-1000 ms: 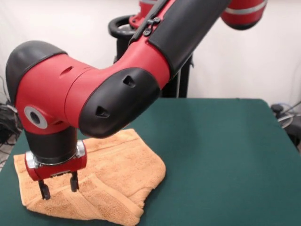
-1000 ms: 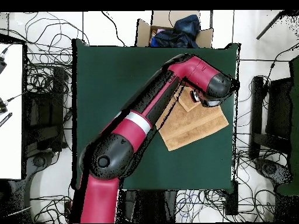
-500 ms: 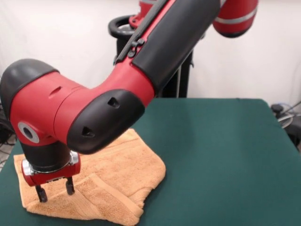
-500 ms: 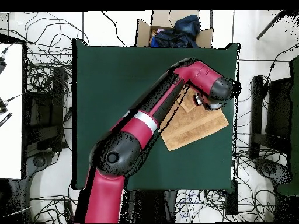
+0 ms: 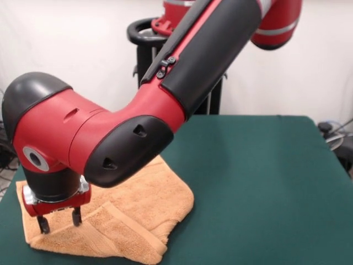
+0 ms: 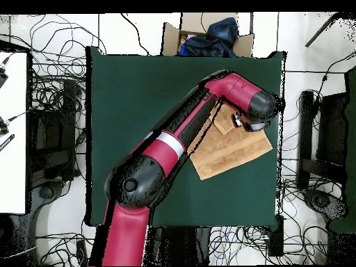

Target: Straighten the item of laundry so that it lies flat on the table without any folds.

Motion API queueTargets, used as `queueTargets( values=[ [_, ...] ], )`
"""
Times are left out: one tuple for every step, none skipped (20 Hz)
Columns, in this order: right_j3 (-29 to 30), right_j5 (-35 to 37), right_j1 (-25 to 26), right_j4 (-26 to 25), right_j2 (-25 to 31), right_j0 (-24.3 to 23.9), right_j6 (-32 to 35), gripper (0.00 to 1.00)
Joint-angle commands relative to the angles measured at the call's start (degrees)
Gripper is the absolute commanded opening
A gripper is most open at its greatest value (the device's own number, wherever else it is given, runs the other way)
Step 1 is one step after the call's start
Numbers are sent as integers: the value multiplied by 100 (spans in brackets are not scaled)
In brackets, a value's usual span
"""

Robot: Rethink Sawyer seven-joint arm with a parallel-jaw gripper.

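With the towel [image 5: 118,218] still folded over itself near a table [image 5: 259,182] corner, the gripper [image 5: 57,221], fingers apart just above the cloth's top layer, should probably pinch only that upper flap by its edge and peel it outward, not bunch both layers.

The towel [image 5: 121,212] lay on the table [image 5: 265,187] near one corner, and the gripper [image 5: 57,221] stood over its edge.
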Motion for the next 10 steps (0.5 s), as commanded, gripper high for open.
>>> queueTargets(
  values=[
    [-304, 278, 311, 21, -254, -31, 1914, 100],
    [-278, 292, 309, 38, -267, -18, 1908, 100],
    [-262, 331, 306, 50, -298, -12, 1907, 100],
    [-239, 337, 304, 66, -310, 3, 1899, 100],
    [-217, 358, 299, 71, -331, 9, 1886, 100],
    [-199, 357, 295, 88, -331, 22, 1885, 100],
    [-197, 354, 285, 117, -319, 20, 1880, 100],
    [-186, 352, 289, 138, -309, 30, 1871, 100],
    [-194, 334, 295, 180, -271, 29, 1877, 100],
    [-183, 313, 311, 191, -264, 38, 1887, 100]
  ],
)
